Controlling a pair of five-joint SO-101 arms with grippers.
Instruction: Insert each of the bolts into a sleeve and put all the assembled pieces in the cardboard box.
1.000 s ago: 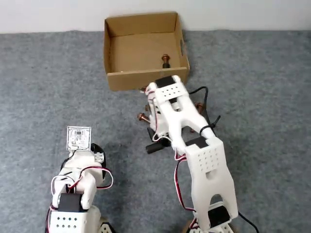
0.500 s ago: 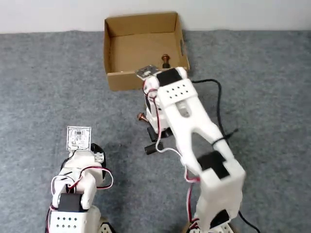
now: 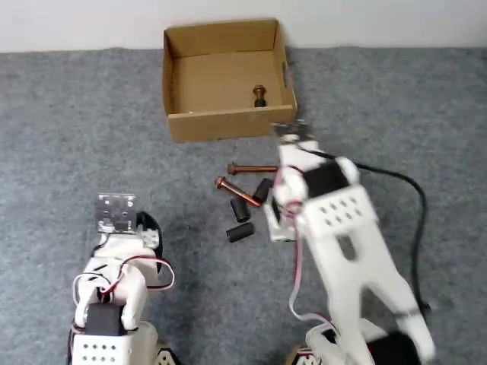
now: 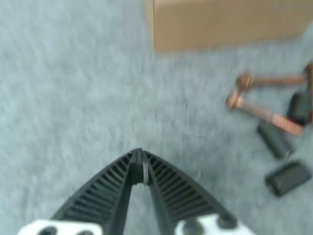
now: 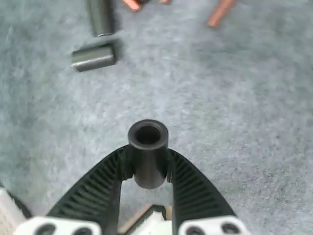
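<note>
Two copper-coloured threaded bolts [image 3: 251,168] lay loose on the grey carpeted table [image 3: 76,137] in the high view, near the front wall of the open brown cardboard box [image 3: 173,76]. The box held one assembled bolt-and-sleeve piece [image 3: 259,96]. Three short black cylindrical sleeves [image 3: 240,210] lay right by the bolts. The right arm [image 3: 338,220] hung just beside that cluster; the left arm [image 3: 114,274] sat well apart from it.

Left wrist view: left tool [image 4: 139,161] was fully closed and empty. Bolts [image 4: 264,113] and loose sleeves [image 4: 287,177] lay well ahead of it, off to one side, near the box corner.

Right wrist view: right tool [image 5: 148,159] was clamped on a fourth black sleeve [image 5: 148,142], held off the table with the bore open toward the camera. Loose sleeves [image 5: 93,56] lay on the table beyond it.

My read: the step was mating a bolt to the held sleeve. Keep the grip on the sleeve body so the bore mouth stays clear. The left tool should take a bolt near its head, line the shank up on the bore axis and push straight. Any tilt would likely snag the threads on the rim.
</note>
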